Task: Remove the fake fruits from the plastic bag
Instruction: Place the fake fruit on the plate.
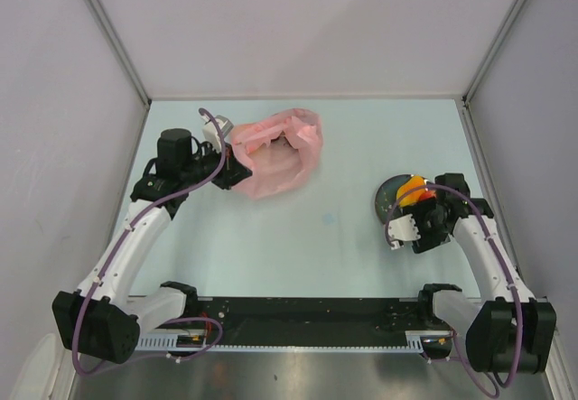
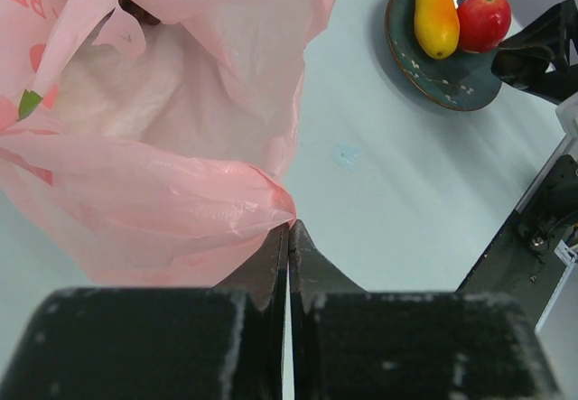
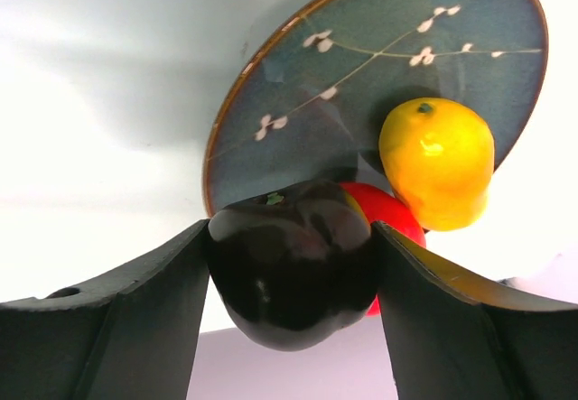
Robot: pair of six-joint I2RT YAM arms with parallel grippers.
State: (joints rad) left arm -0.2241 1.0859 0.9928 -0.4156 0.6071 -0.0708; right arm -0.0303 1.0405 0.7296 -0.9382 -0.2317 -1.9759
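The pink plastic bag lies crumpled at the back left, its mouth open in the left wrist view. My left gripper is shut on the bag's edge at its near side. My right gripper is opening around the dark purple grape bunch just over the dark plate. The yellow-orange fruit and the red apple lie on the plate, and both also show in the left wrist view, the yellow fruit and the apple. I see no fruit inside the bag.
The dark plate sits at the right of the pale table, partly under my right gripper. Grey walls close in the left, right and back sides. The arm bases stand along the near edge.
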